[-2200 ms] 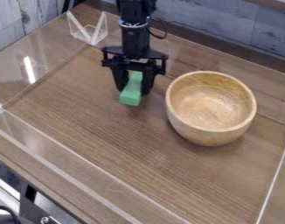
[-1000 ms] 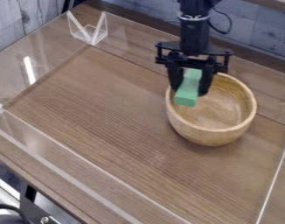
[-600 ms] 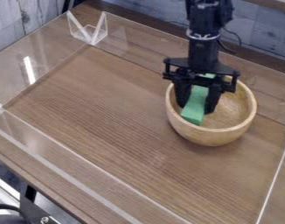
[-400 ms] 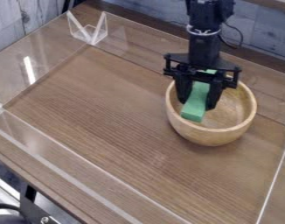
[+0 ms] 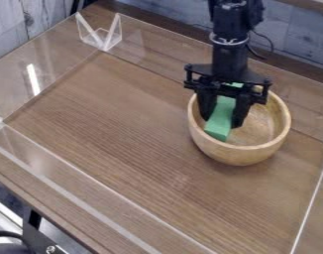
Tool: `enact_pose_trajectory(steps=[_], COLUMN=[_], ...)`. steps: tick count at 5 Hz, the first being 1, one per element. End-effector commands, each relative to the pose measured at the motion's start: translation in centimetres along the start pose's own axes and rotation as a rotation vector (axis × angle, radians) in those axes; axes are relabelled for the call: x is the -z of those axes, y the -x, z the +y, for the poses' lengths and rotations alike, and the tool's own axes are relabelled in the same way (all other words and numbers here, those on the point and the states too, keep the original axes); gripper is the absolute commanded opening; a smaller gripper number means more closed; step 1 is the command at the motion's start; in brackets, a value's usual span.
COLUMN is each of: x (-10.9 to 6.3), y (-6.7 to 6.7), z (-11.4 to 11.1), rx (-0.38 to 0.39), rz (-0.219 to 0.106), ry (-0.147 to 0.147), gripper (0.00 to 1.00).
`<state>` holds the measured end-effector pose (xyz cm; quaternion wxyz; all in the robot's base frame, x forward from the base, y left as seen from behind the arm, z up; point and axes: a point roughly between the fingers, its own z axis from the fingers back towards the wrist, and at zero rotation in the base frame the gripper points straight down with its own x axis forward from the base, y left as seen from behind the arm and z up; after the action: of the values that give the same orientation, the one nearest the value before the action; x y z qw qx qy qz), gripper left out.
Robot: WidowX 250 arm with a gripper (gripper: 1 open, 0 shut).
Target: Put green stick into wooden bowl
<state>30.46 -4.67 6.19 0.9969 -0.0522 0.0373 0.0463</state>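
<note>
The green stick (image 5: 223,119) is a bright-green block held lying crosswise between my gripper's (image 5: 227,107) black fingers. The gripper points straight down and is shut on the block's far part. Its near end is inside the wooden bowl (image 5: 264,142), a round tan bowl with thick walls at the right of the table. Whether the block's bottom touches the bowl's floor I cannot tell. The arm rises black above the bowl's left half.
The wood-grain tabletop (image 5: 111,129) is ringed by clear plastic walls. A clear folded stand (image 5: 98,33) sits at the back left. A grey plank wall runs behind the arm.
The gripper carried the green stick from left of the bowl to over it, then sank into the bowl. Over the last half second it has kept still.
</note>
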Motion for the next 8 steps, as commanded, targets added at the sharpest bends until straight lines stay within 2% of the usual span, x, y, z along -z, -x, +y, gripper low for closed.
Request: enact_pose_trajectory(steps=[1, 8], x=[-2.3, -2.24], y=[-0.36, -0.67], z=[-0.58, -0.3], rx=[0.036, 0.077], rz=[-0.084, -0.12], ry=[0.011, 0.0], gripper=[0.0, 0.0])
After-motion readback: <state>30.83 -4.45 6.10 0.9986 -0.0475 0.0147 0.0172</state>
